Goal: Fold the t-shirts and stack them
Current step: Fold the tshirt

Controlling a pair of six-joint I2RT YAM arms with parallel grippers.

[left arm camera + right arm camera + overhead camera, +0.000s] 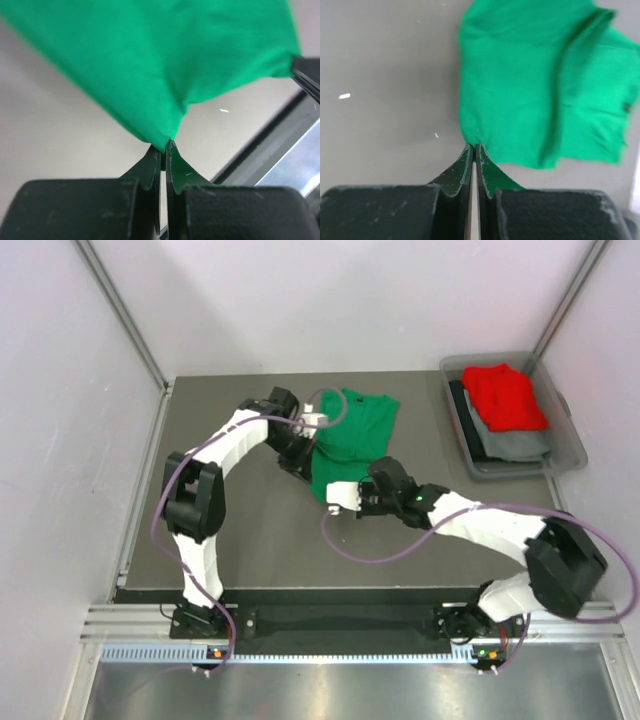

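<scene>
Green shirt (pixel 352 435) mid-table, rumpled, fold barely begun. Left gripper (pixel 164 150) clamped on its far-left edge, right gripper (pixel 473 149) clamped on near corner (cloth tented up). Red shirt (pixel 505 395) in bin (pixel 520 470), untouched. Stacking not started.

The bright green cloth t-shirt (pixel 355 435) is soft, matt, creased; the bright red cloth t-shirt (pixel 505 395) matt too. The clear plastic bin (pixel 525 468) is glossy, the dark grey tabletop (pixel 260 530) smooth and matt, the black fingers (pixel 452 175) scuffed matt plastic.
</scene>
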